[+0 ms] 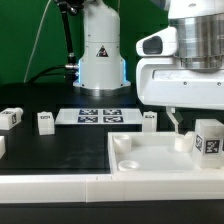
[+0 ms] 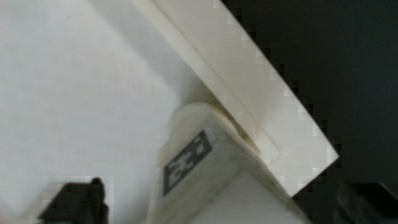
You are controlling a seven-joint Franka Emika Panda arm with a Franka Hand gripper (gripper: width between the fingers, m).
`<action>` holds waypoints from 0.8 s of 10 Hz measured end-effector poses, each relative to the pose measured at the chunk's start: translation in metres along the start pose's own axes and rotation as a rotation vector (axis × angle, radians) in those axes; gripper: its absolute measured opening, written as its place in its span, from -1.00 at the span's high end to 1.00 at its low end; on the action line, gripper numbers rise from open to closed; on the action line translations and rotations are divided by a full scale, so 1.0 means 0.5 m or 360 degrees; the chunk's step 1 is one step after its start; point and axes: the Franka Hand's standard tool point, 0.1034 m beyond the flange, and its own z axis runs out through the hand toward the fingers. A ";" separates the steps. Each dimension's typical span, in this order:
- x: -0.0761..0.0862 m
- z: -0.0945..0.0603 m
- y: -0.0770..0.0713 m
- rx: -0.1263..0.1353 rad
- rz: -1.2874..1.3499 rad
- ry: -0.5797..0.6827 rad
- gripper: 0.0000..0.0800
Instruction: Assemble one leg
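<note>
Black table point(image 1: 60, 150) w/ green backdrop; marker board point(image 1: 95, 115) lies flat far beyond the fingers. Gripper point(image 1: 178, 128) hangs low over the tray point(image 1: 150, 160) – one thin finger shows in the exterior view, dropping to the tray's far rim. In the wrist view both dark fingertips point(image 2: 71, 203) peek in at the frame edge, spread, the tagged leg between them. A leg point(image 1: 207, 137) stands on the tray right at the fingers, tag facing out; wrist view shows it point(image 2: 210, 165) upright beside the tray's raised rim point(image 2: 249, 90), between the tips. Four more legs sit well apart on the table. Leg looks light, stiff, smooth plastic – prob. slippery, so pinch across two flat opposite sides, mid-height, squarely.
</note>
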 end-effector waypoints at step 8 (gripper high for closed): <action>-0.005 0.006 -0.004 -0.0052 -0.0603 0.0037 -0.29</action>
